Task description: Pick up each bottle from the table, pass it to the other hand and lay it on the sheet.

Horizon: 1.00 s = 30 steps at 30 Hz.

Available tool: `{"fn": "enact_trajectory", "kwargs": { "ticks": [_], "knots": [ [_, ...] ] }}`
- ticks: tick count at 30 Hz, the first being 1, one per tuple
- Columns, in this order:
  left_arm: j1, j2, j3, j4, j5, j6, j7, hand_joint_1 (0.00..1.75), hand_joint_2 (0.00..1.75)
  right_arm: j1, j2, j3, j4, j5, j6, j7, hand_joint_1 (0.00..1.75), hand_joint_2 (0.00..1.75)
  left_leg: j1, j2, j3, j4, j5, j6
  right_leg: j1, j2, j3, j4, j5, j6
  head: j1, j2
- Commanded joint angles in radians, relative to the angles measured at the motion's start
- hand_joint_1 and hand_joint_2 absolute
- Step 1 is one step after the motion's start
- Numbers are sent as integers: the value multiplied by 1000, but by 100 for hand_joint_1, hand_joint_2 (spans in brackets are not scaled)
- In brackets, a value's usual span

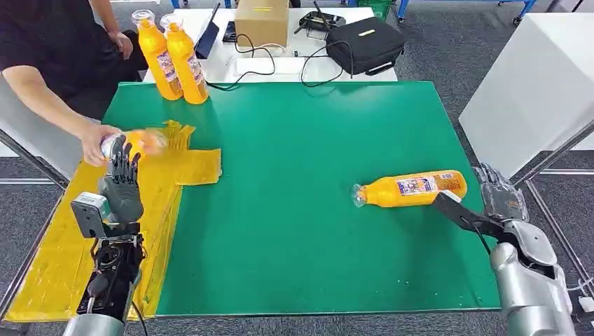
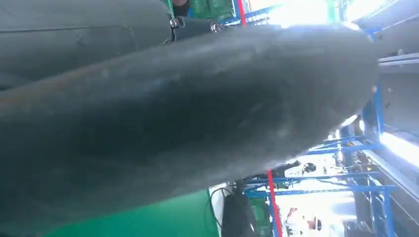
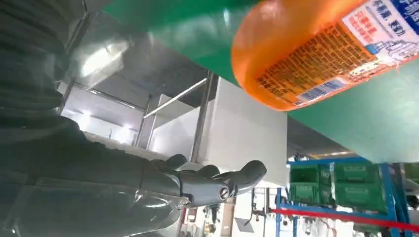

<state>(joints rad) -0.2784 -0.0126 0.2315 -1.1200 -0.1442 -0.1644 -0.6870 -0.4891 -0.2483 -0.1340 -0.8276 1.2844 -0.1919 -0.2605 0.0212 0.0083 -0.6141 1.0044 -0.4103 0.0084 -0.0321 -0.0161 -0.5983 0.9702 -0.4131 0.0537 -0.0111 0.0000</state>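
On the green table (image 1: 294,231), head view: one orange bottle (image 1: 413,189) lies on its side toward the right edge, cap pointing left, label up. Right hand (image 1: 499,192) sits just beside the bottle's base, empty, fingers extended and slightly parted, not touching it as far as can be told. Yellow sheet (image 1: 63,259) covers the table's left strip. Left hand (image 1: 122,178) stands upright over the sheet, fingers raised and spread, holding nothing. A second bottle (image 1: 143,142), blurred, lies at the sheet's far end, gripped by a person's hand (image 1: 94,145). Two upright bottles (image 1: 171,59) stand together at the far left corner of the table. Beyond: cardboard box (image 1: 262,21), black bag (image 1: 368,43), cables. Left wrist view: a dark grey part of the left hand (image 2: 188,123) very close to the lens; finger state cannot be told there. Right wrist view: right hand's fingers (image 3: 237,180) extended, close together, empty; the lying bottle's base (image 3: 306,54) rests on the green surface nearby, apart from them.
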Motion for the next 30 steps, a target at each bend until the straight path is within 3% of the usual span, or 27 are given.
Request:
{"fn": "enact_trajectory", "kwargs": {
  "ticks": [1,10,30],
  "knots": [
    [-13,3,-16,11,2,1,-11,0,0,-214,34,100,340,19,-15,28,0,175,0,6,4,1,-3,1,1,7,2,1,0,-4,0,0],
    [19,19,-22,-18,25,-21,-11,0,0,-245,27,133,419,13,-2,6,0,175,1,2,3,0,-2,1,1,3,3,0,-1,-3,0,0],
    [15,12,-6,-30,39,-59,-11,0,0,-315,140,259,540,85,100,74,0,175,1,2,5,1,-2,1,1,4,3,0,-1,-5,0,0]
  ]
}}
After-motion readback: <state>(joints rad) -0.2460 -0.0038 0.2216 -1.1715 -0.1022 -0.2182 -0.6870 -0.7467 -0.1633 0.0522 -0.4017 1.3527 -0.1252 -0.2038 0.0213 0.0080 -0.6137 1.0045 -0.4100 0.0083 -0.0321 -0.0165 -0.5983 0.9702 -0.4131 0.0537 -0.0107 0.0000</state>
